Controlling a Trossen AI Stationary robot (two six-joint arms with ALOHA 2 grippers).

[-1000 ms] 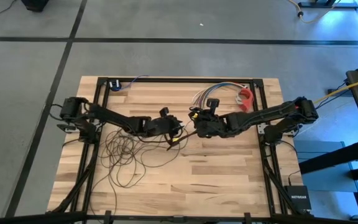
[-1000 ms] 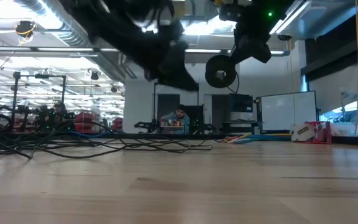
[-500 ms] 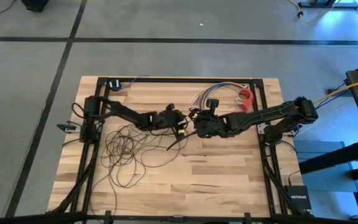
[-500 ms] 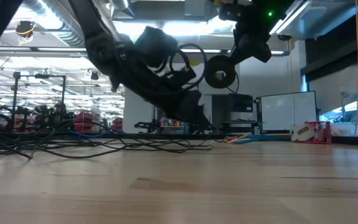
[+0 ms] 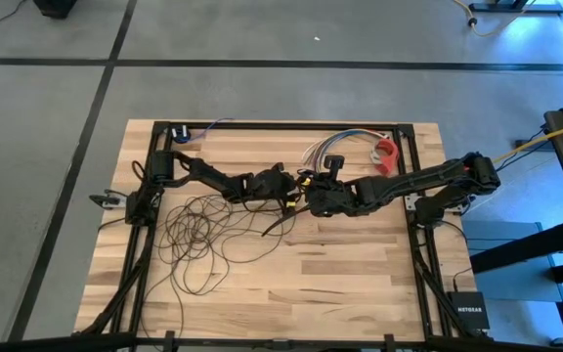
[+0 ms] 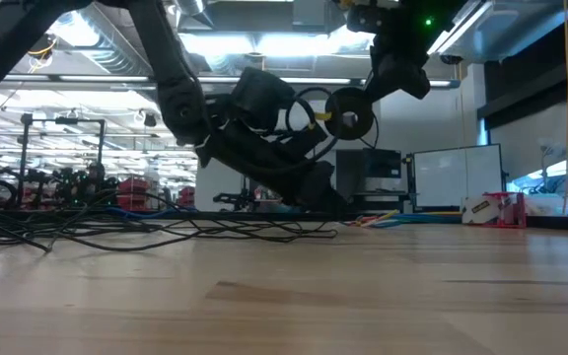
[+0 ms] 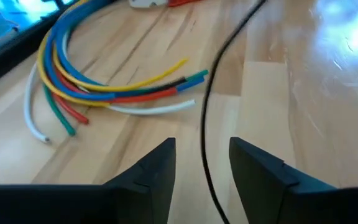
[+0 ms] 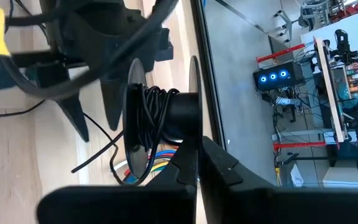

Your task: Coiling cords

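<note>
You see the left gripper (image 5: pixel 288 189) has swung from 6 o'clock of centre toward 3 o'clock | now beside the right gripper (image 5: pixel 311 198) | its fingers (image 7: pixel 157 171) stand wider apart.

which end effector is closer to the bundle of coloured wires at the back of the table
Right. The right end effector, shut on a black spool, sits just in front of the multicoloured wire bundle. The left end effector, open around the thin dark cord, is slightly farther left.

Wooden table (image 5: pixel 340 284), multicoloured wires (image 7: pixel 98 93), red object (image 5: pixel 387 150) near table edge
</note>
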